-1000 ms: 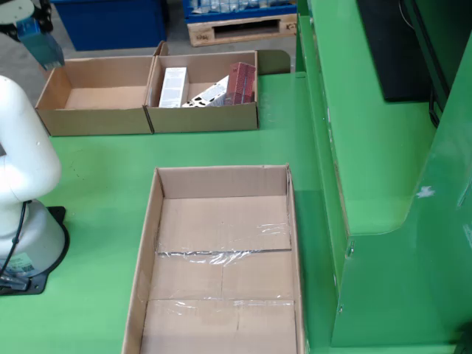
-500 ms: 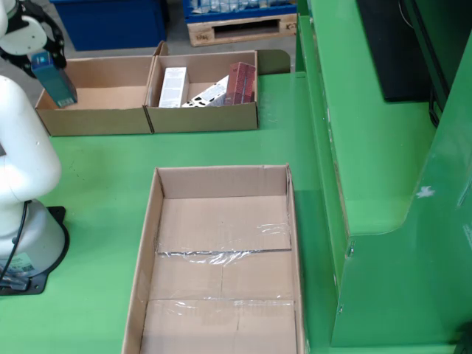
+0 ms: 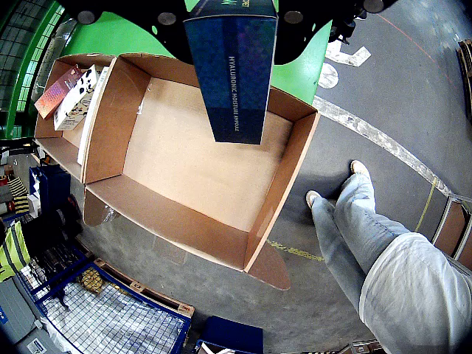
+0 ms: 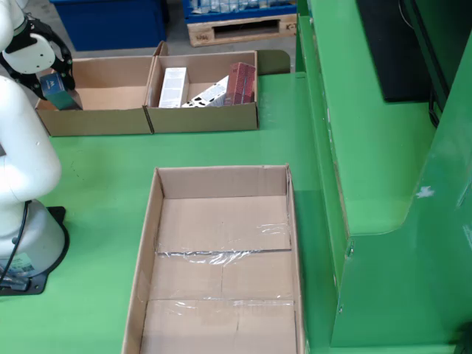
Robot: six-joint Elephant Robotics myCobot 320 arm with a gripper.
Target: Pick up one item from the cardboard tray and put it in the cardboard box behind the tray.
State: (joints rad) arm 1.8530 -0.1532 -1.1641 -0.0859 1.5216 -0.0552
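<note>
You had the dark blue carton (image 3: 234, 70) hanging from the gripper (image 3: 230, 15), which held it by its top end; whether by suction or fingers you could not tell from either view. In the gripper's own view the carton hung upright over the bare floor of the brown cardboard box (image 3: 192, 169), clear of its walls. In the fixed view that box (image 4: 99, 94) sat at the far left edge of the green bench (image 4: 221, 151), with the carton (image 4: 57, 88) just above its left end under the white arm (image 4: 22, 147). Touching its right wall stood the second box (image 4: 203, 96), holding a white carton (image 4: 173, 87), a red one (image 4: 240, 82) and another white one between them. Near the front edge lay the long cardboard tray (image 4: 221, 258), taped across its floor. Beyond the bench, a person's legs in jeans (image 3: 346, 228) stood on the grey floor.
</note>
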